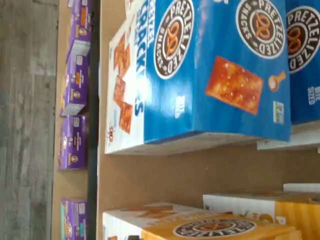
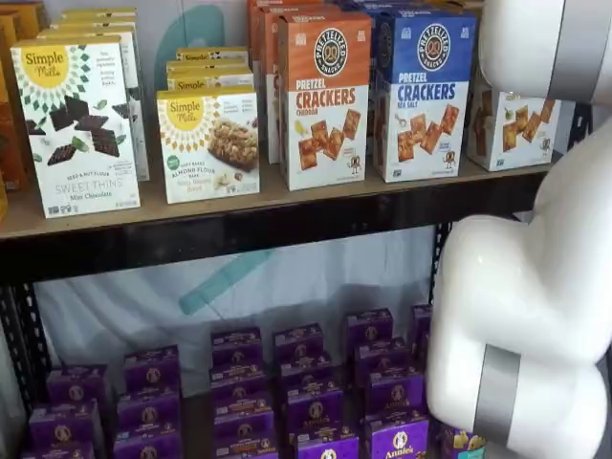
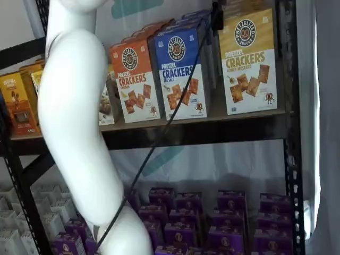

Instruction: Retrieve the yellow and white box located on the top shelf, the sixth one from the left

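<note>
Nearest the cameras is the white arm [image 3: 74, 122], which fills the 9 o'clock side of one shelf view and the 3 to 5 o'clock side of the other [image 2: 526, 316]. A thin black cable [image 3: 159, 138] runs from its base up toward 1 o'clock and ends at the gripper [image 3: 217, 17]. Only a small dark piece of the gripper shows at the 12 o'clock edge, in front of the blue cartons' upper corner. Its fingers stand spread wide with nothing between them, though no gap can be made out in that view.

Behind it comes the top shelf [image 3: 202, 130], a tan board with a black front rail, seen in both shelf views [image 2: 239, 225]. The yellow and white box [image 3: 248, 61] stands upright on the shelf at its 3 o'clock end. It sits at 3 o'clock of the blue cracker carton [image 3: 180, 74], just beside it and apart from the gripper. In a shelf view the arm hides part of the box [image 2: 512, 124]. The orange carton [image 3: 133, 82] stands at 9 o'clock of the blue one.

The wrist view is turned on its side. It shows the blue carton [image 1: 215, 70] close up and the yellow-topped box [image 1: 220, 227] across a strip of bare board.

Purple boxes [image 2: 306, 392] fill the lower shelf. The white Simple Mills boxes [image 2: 81, 124] stand at the top shelf's 9 o'clock end.
</note>
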